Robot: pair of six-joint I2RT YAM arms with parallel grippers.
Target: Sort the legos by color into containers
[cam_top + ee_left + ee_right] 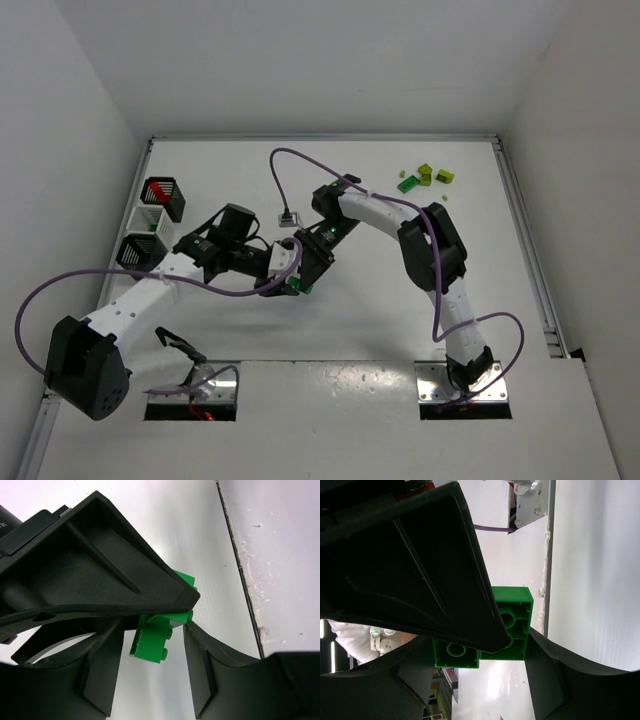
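White surface [350, 335], two hands at joined green legos [155, 640].
Right hand clamps the pair, left hand's jaws still part open around it; separating seems the step, needing a firm opposed twist before the containers [130, 257] behind the left hand.

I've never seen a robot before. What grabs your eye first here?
The left arm and right arm meet mid-table, the right jaws pinching joined green legos, the left jaws still part open around them. Three slatted bins line the left edge, one holding red pieces; loose yellow-green legos lie far right.
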